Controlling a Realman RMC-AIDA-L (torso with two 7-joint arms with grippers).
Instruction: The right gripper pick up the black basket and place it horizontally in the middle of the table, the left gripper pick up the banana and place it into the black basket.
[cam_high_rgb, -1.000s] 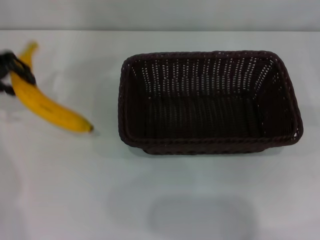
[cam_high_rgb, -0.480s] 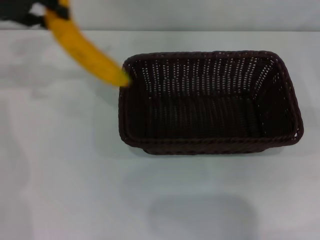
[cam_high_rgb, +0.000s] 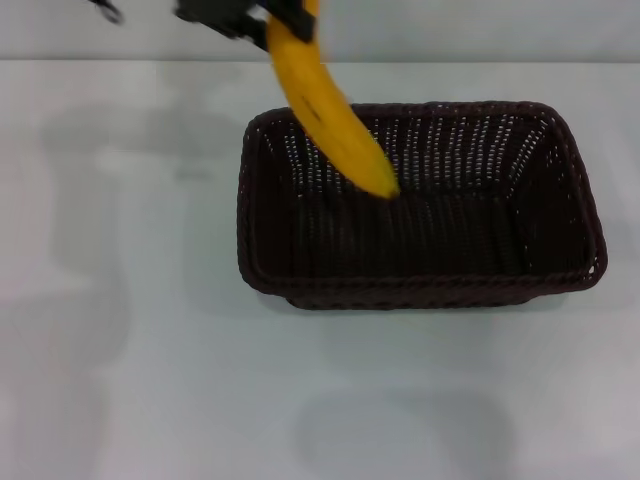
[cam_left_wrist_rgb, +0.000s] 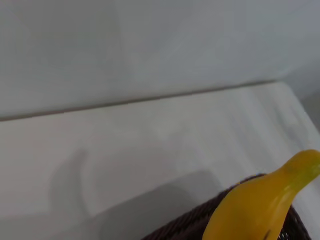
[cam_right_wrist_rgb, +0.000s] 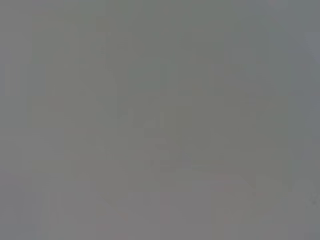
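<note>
The black basket (cam_high_rgb: 420, 205) lies lengthwise across the middle of the white table (cam_high_rgb: 130, 350), open side up. My left gripper (cam_high_rgb: 285, 15) is at the top edge of the head view, opening around the stem end of the yellow banana (cam_high_rgb: 330, 110). The banana hangs slanted in the air, its lower tip over the basket's left half, above the bottom. In the left wrist view the banana (cam_left_wrist_rgb: 255, 205) shows over the basket's rim (cam_left_wrist_rgb: 190, 220). My right gripper is out of view; the right wrist view shows only plain grey.
A grey wall (cam_high_rgb: 450, 30) runs along the table's far edge. Bare white tabletop lies to the left of the basket and in front of it.
My left gripper has lifted the banana off the table at the left and carried it up and right, from beside the basket to over its left half.
</note>
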